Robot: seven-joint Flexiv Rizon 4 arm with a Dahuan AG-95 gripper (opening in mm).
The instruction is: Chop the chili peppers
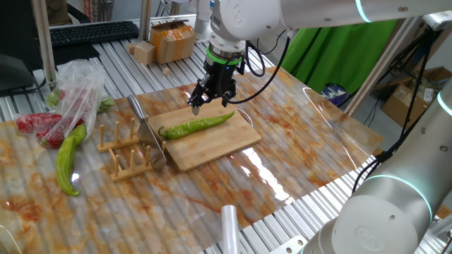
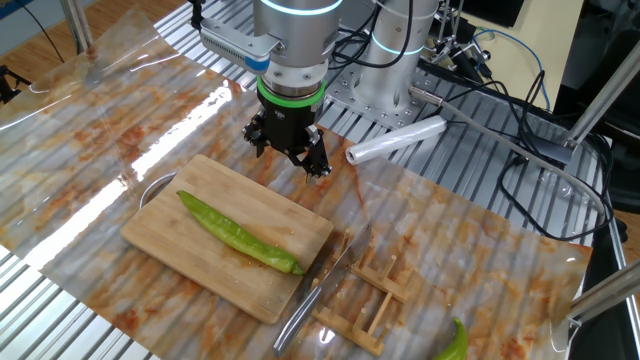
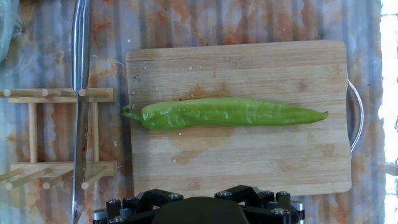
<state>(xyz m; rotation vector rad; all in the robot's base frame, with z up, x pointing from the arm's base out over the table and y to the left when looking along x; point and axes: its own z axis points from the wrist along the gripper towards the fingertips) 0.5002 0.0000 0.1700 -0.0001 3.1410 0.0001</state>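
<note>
The gripper (image 1: 212, 97) hovers above the board (image 1: 226, 144) holding nothing – its jaws open – so it should first take the knife (image 3: 79, 93) by its handle, keeping the whole chili (image 3: 224, 113) undisturbed.

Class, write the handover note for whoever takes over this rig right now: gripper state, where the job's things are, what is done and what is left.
Gripper: empty, hovering above the far edge of the cutting board; its jaws are open.
Chili pepper: whole and uncut, lying lengthwise across the middle of the board, stem towards the rack.
Knife: resting on the wooden rack beside the board, not picked up.
Another green pepper lies off the board on the table, beside a plastic bag.
Done: pepper placed on the board.
Left: take the knife and do all the chopping.
</note>
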